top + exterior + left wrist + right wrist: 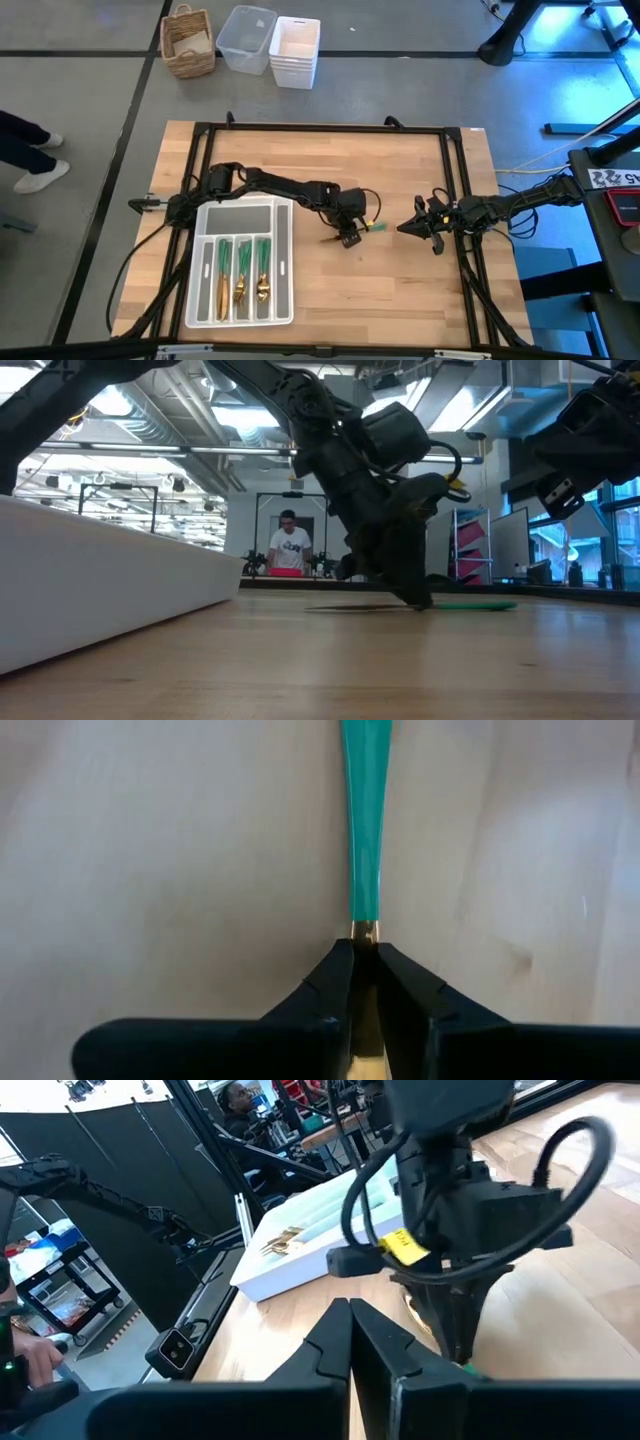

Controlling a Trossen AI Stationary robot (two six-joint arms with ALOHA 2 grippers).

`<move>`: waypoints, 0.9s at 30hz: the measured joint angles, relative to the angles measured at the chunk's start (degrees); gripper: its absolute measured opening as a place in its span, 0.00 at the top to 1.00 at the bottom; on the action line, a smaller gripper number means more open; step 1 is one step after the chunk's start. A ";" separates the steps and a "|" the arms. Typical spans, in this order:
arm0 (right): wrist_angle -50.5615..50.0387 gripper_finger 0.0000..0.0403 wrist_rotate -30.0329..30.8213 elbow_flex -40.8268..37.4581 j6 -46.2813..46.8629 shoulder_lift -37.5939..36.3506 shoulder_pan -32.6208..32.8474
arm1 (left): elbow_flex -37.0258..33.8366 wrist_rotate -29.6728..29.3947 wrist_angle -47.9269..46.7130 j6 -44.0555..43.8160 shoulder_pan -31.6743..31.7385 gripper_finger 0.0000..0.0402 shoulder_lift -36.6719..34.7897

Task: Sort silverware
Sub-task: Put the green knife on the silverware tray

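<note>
One piece of silverware (372, 227) lies on the wooden table right of the white tray (203, 270). Its slim green handle (364, 810) points toward the right arm, and its gold neck sits between my left fingers. My left gripper (349, 236) stands over it, fingertips down at the table (418, 600), shut on the piece. Several more gold-and-green pieces (241, 270) lie lengthwise in the tray's compartments. My right gripper (407, 229) is shut on nothing, a short way right of the green handle's end; its closed fingers (352, 1342) point at the left gripper. My left gripper pinches the piece at its gold neck (366, 932), just where the green handle ends, between the two fingertips (338, 982). The fingers come from above, slanting down, and lie along the piece. The green handle (478, 603) lies level on the table; the gold head sticks out to the left past the gripper's fingers.
Black frame rails (462, 190) run along the table's edges. A wicker basket (188, 42) and clear and white bins (272, 45) stand on the floor beyond the far edge. A person (290, 545) stands far off in the room. Bare wood lies between tray and right arm.
</note>
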 joint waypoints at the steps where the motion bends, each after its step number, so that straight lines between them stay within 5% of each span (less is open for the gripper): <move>1: 0.00 0.99 0.02 -0.01 -0.01 0.00 0.01 | -0.03 -0.15 0.43 -0.20 0.15 0.93 -0.24; 21: -1.18 0.99 -0.01 0.00 -0.14 0.02 0.00 | 0.23 0.59 1.40 -0.76 1.70 0.93 -2.48; 27: -1.18 0.99 -0.01 0.01 -0.16 0.02 0.01 | 0.26 -2.79 2.79 2.51 0.35 0.82 -2.40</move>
